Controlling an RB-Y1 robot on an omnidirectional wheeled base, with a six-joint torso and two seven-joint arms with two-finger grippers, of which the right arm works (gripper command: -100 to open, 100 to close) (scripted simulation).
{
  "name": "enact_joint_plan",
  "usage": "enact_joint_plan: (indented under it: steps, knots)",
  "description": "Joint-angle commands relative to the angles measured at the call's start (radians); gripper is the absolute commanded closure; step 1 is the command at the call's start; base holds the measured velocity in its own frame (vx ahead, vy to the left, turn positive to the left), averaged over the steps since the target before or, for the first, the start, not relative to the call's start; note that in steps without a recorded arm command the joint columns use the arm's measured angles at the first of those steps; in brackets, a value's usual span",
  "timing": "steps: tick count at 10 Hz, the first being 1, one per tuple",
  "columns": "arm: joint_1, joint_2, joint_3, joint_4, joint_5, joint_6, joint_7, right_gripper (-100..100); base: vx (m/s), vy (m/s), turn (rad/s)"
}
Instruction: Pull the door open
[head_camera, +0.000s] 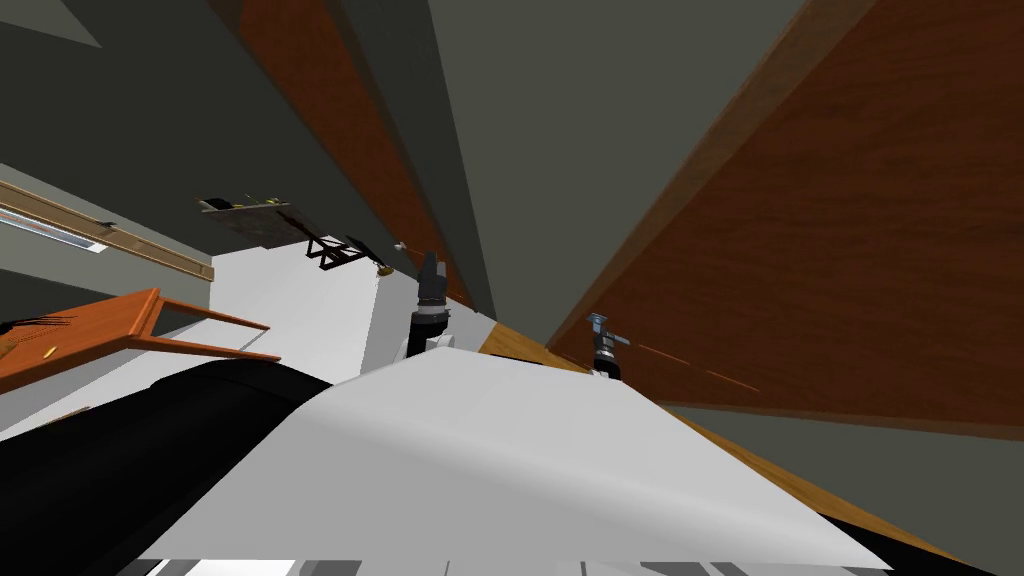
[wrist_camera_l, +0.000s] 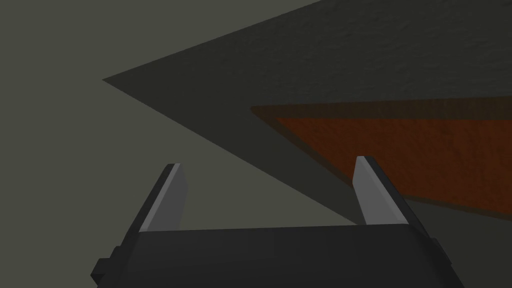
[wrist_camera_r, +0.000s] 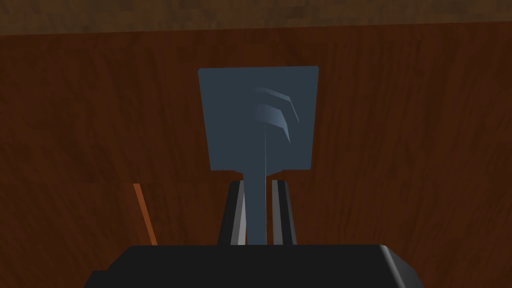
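Note:
A brown wooden door (head_camera: 850, 250) stands close on my right. Its handle is a blue-grey lever (wrist_camera_r: 256, 210) on a square blue-grey plate (wrist_camera_r: 230, 115). My right gripper (wrist_camera_r: 257, 215) is shut on the lever, one finger pressing each side of it. In the head view the right gripper (head_camera: 601, 335) sits against the door face with the handle (head_camera: 598, 321) at its tip. My left gripper (wrist_camera_l: 267, 195) is open and holds nothing, raised near a grey wall beside another brown door (head_camera: 330, 130); in the head view the left gripper (head_camera: 431, 272) stands above my chest.
A grey wall (head_camera: 560, 150) runs between the two brown doors. A wooden table (head_camera: 120, 335) stands at the left, and a darker table (head_camera: 260, 222) with small objects on it stands further back. White floor (head_camera: 300, 310) lies between them.

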Motion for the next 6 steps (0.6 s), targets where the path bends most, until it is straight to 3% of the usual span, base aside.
enact_joint_plan:
  steps: [1,6]
  knots:
    - [0.011,-0.003,0.015,-0.007,0.008,-0.001,-0.013,100,-0.186,-0.037,0.091]
    - [0.03,-0.033,0.063,-0.018,0.036,-0.019,-0.064,100,-0.205,-0.035,0.09]
